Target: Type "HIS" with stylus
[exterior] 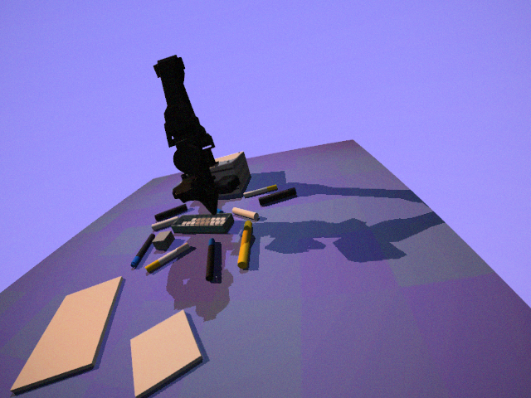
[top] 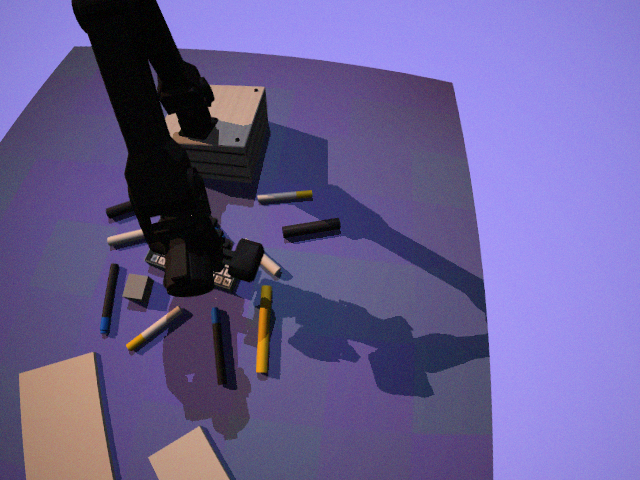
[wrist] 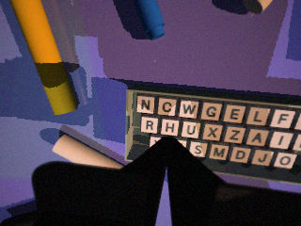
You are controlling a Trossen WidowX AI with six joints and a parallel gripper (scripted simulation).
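Observation:
The keyboard (exterior: 201,228) (wrist: 129,123) lies on the desk, partly under the arm in the top view. In the wrist view the H key (wrist: 169,129), the I key (wrist: 281,139) and the S key (wrist: 198,150) are readable. My gripper (exterior: 214,212) (wrist: 167,143) is shut, with its tips together and nothing seen between them. It points down over the keyboard's back edge; its tips are hidden in the top view. A small part of the blue stylus (exterior: 220,211) shows behind the fingertips, on the desk; the rest is hidden by the gripper.
A yellow marker (top: 263,335) (exterior: 245,246) (wrist: 39,38), a black marker (top: 219,351) (exterior: 210,261) with a blue cap and several others lie around the keyboard. A grey block (top: 136,287) (exterior: 163,240) sits beside it. Two flat boards (top: 64,418) (exterior: 165,353) lie at the front.

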